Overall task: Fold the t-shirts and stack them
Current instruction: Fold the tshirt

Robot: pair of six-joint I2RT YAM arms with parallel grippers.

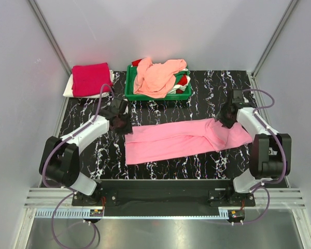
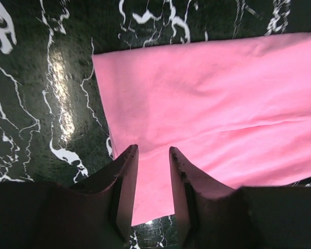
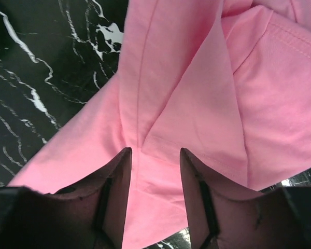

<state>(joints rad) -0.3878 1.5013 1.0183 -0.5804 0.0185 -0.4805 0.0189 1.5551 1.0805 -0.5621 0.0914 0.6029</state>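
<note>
1. Currently the pink t-shirt (image 1: 186, 139) lies on the black marbled desk (image 1: 106, 155), folded lengthwise into a long strip that runs from left to right between the two arms.
2. The left gripper (image 2: 152, 150) is at the far left corner of this strip. Its fingers stand apart with a narrow gap, and in the left wrist view the flat pink cloth shows between them.
3. The right gripper (image 3: 155, 151) is over the right end of the strip, where the cloth has several creases and overlapping layers. Its fingers are also apart, a little wider, with nothing clamped between them.
4. At the far side of the desk stands a green tray (image 1: 155, 97), and a peach t-shirt (image 1: 158, 78) is heaped in it, with some red and white cloth under it.
5. Left of the tray, a crimson t-shirt (image 1: 90, 79) lies folded on top of a white t-shirt (image 1: 68, 89).
</note>
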